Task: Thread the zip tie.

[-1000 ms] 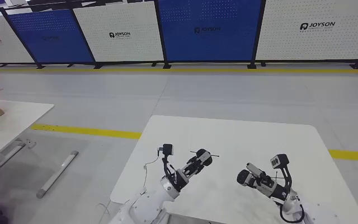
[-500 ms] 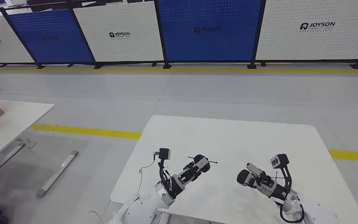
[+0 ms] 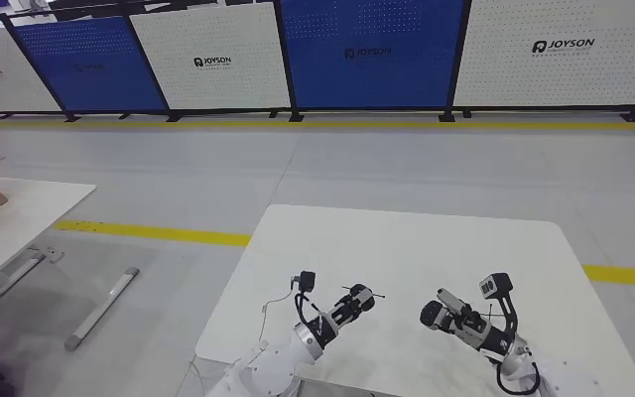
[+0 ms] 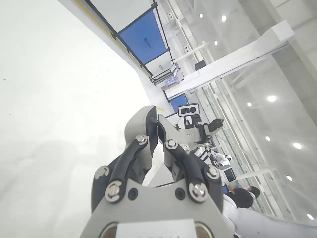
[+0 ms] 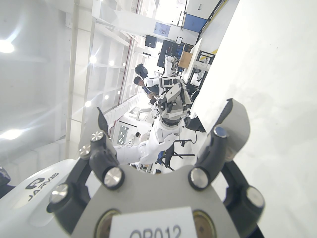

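While both arms sit low over the white table, the left gripper has its fingers pressed together on the thin black zip tie. The tie sticks out on both sides. The right gripper is nearby, facing it, with its fingers spread wide.

Bright, even light for you on the top view: floor and table both flat-lit. On the left wrist cam the table's blown out to near-white, and the round ceiling lamps glow w/ soft halos. Right wrist cam: lamps throw star flares, there's a big glare patch at one edge, and the table's washed pale. Both wrist cams bend straight lines hard twd the edges.
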